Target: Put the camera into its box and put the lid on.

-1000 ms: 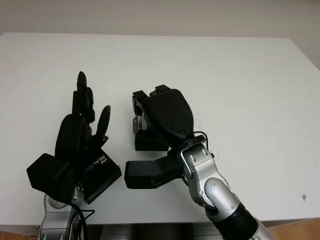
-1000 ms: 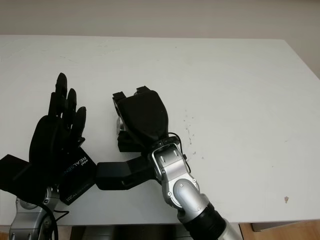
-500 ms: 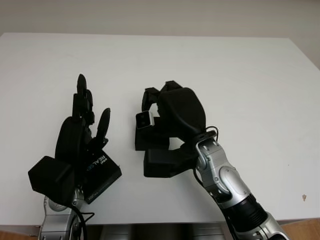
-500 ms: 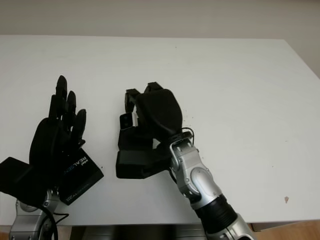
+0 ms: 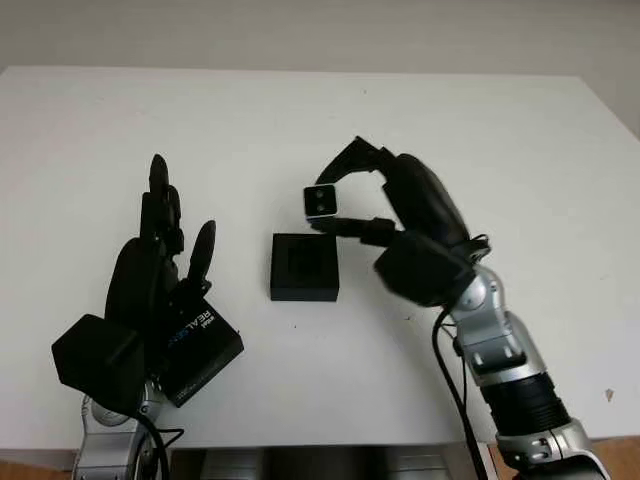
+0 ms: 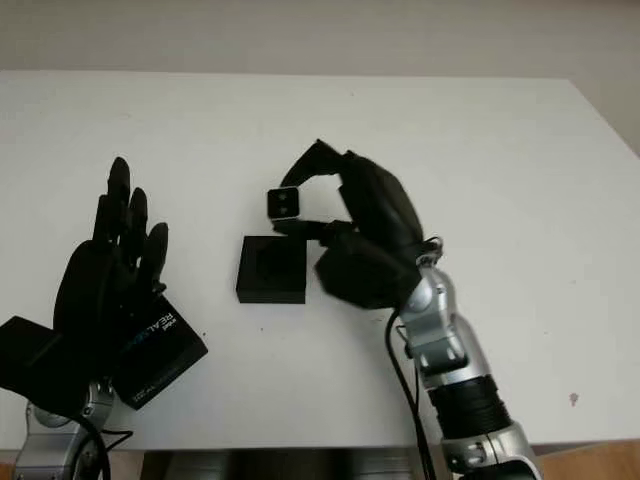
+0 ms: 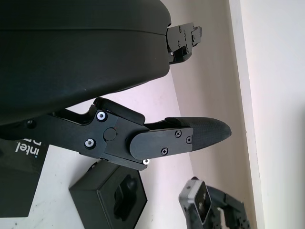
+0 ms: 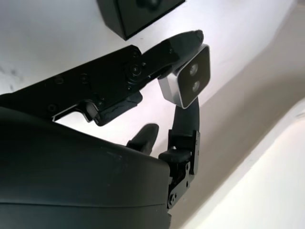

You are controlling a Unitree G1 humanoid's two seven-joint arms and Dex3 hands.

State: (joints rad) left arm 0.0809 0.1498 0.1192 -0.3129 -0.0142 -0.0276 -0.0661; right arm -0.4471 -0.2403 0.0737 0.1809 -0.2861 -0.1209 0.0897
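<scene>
My right hand point(image 5: 345, 195) is shut on a small silver camera point(image 5: 321, 201), pinching it between fingertips above the table. The camera point(image 8: 189, 82) shows two lenses on its dark face. Just below and left of it the black box point(image 5: 304, 266) sits open on the white table point(image 5: 480, 140), its foam insert showing. The black lid point(image 5: 200, 345), printed "intel REALSENSE", lies near the front left, partly under my open left hand point(image 5: 165, 225). The box point(image 7: 112, 198) and the held camera point(image 7: 198, 204) also appear past the left hand's fingers point(image 7: 190, 138).
The white table stretches wide behind and to the right of the box. Its front edge point(image 5: 330, 447) runs close under both forearms. A small dark speck point(image 5: 607, 395) marks the front right.
My right hand has lifted and swung right, off the box, taking the camera up with it. The box now stands uncovered. The left hand has stayed put.
</scene>
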